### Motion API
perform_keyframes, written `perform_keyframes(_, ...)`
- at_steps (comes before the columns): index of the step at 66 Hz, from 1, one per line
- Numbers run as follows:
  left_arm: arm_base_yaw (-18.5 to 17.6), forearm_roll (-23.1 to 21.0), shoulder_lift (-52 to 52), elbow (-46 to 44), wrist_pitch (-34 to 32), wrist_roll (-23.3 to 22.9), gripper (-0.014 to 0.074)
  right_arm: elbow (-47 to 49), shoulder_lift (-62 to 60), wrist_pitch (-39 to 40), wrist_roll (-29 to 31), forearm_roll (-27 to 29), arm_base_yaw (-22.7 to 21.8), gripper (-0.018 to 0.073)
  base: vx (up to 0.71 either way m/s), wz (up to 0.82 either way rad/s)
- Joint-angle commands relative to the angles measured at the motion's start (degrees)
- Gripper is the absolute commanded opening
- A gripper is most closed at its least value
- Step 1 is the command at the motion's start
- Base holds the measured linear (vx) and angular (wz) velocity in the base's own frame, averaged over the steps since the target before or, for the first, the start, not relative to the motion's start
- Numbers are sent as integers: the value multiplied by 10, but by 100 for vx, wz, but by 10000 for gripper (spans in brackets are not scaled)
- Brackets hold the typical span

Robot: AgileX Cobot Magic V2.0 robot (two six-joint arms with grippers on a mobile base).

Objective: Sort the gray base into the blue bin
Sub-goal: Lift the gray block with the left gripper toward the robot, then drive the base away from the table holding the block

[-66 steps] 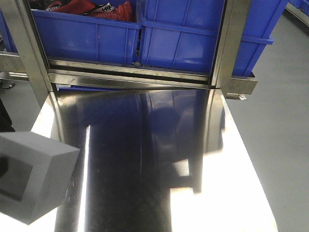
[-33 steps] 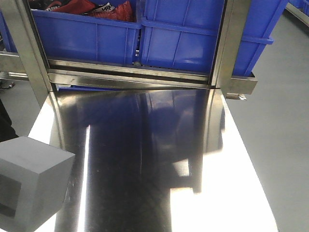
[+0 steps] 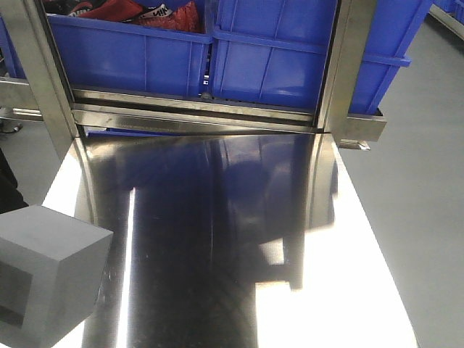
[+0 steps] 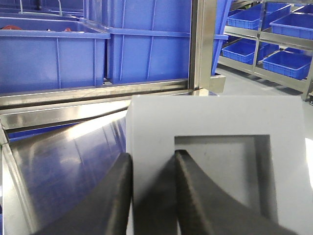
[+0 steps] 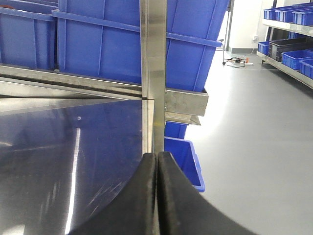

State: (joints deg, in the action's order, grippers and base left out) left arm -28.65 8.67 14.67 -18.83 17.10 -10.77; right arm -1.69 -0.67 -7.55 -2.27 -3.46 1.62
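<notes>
- At the lower left of the exterior front-facing view, the gray base (image 3: 47, 279) sits over the near left edge of the steel table (image 3: 217, 275). Its recessed face is turned toward the left border.
- No arm or gripper shows in this view, and I cannot tell whether the block rests on the sheet.
- Beyond the table's far edge, behind steel uprights (image 3: 341, 65), stands the tall blue bin (image 3: 279, 61), well apart from the block.
- Beside it, a lower blue tote (image 3: 130, 54) holds red and black items (image 3: 145, 11). They carry white lettering too cropped to read.
- From the left wrist-mounted view, the left gripper (image 4: 151, 196) reaches forward, level with the block. One dark curved finger (image 4: 112, 200) lies outside the block's left wall and the other is inside the square recess.
- The fingers are clamped on that wall of the frame, so the gray base fills the lower right of the view.
- Blue bins stand on the rail beyond, and racks of blue trays (image 4: 288, 63) stand at the far right.
- From the right wrist-mounted view, the right gripper (image 5: 157, 196) points at a steel upright, near the table's right edge. Its two fingers are pressed together with nothing between them.
- A small blue crate (image 5: 183, 156) sits on the gray floor (image 5: 254, 147) under the frame.
</notes>
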Motion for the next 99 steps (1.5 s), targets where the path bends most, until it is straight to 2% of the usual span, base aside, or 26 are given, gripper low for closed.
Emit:
perform_keyframes(1,-1,-3,4,-17,-66,-2,-6,-9,-7,42,4,-4,-2,-9,0,0)
perform_keyframes(49,-1,-3,4,-17,-65,-2,-6,-9,-7,42,4,-4,-2,-9,-1,-6)
perform_keyframes(99,-1,-3,4,-17,-65,-2,-6,-9,-7,42,4,-4,-2,-9,-10,-56)
